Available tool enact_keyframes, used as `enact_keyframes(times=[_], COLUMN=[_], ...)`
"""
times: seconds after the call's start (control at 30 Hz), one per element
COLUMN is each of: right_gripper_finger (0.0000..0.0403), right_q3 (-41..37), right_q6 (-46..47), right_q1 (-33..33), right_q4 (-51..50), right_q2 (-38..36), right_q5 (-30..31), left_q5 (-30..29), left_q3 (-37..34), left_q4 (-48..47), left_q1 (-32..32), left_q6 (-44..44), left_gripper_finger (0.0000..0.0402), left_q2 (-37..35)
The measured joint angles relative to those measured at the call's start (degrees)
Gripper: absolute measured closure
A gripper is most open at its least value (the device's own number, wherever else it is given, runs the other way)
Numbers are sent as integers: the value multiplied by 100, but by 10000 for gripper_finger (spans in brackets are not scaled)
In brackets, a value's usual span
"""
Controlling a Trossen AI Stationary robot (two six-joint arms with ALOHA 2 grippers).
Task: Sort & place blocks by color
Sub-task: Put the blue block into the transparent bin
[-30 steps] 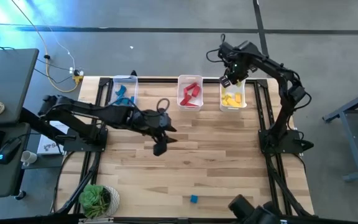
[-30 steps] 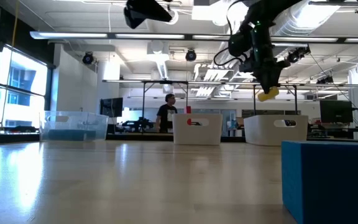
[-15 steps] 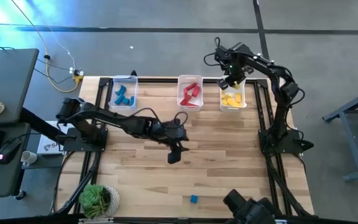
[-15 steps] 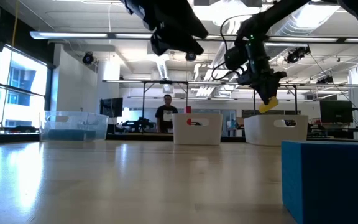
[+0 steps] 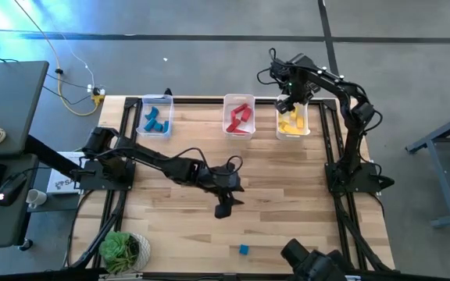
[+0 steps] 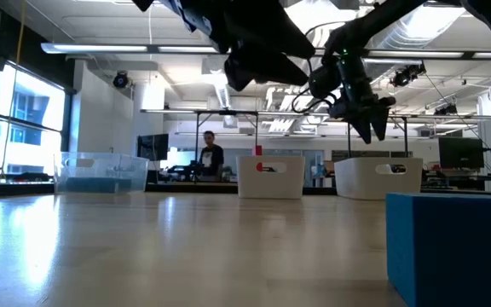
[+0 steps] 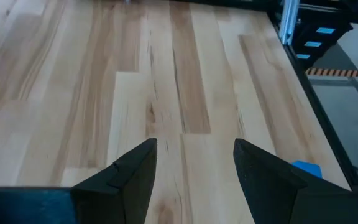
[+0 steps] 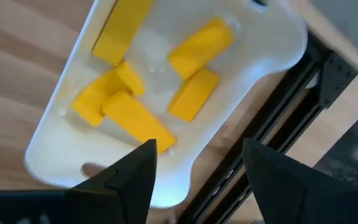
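Note:
One blue block [image 5: 243,250] lies on the wood table near its front edge; it looms large at the right in the low view [image 6: 450,247] and shows in the left wrist view [image 7: 306,168]. My left gripper [image 5: 223,206] hovers open above the table's middle, short of that block, nothing between its fingers [image 7: 194,168]. My right gripper [image 5: 288,102] stands open, pointing down over the right bin [image 5: 293,129], where several yellow blocks [image 8: 135,93] lie. Blue blocks [image 5: 155,119] fill the left bin and red blocks [image 5: 241,117] the middle one.
The three clear bins stand in a row along the table's far edge [image 6: 101,170] [image 6: 271,177] [image 6: 382,177]. A potted plant [image 5: 123,250] sits at the front left corner. Bare wood lies between the bins and the blue block. A person [image 6: 207,155] stands in the room behind.
My right gripper has sunk a little over the right bin, opened and let go of a yellow block, which no longer hangs from its fingers. My left gripper has travelled toward the table's near edge and rightward, sinking, toward the lone blue block, staying open.

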Motion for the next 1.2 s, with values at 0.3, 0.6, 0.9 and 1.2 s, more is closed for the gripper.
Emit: enact_keyframes(times=[0.3, 0.6, 0.9, 1.2], right_gripper_finger=[179, 179, 179, 179], right_q3=[0, 0, 0, 0], right_q6=[276, 1204, 2539, 2956], right_q1=[492, 1333, 2360, 2992], right_q4=[-136, -134, -80, 43], right_q2=[-400, -1200, -1810, -1843], right_q5=[-26, -52, 75, 311], left_q5=[285, 382, -390, -538], left_q3=[0, 0, 0, 0], left_q4=[144, 142, 372, 825], left_q1=[-18, -240, -885, -1215], left_q6=[60, 193, 610, 786], left_gripper_finger=[201, 161, 152, 153], left_q2=[0, 0, -2, 85])
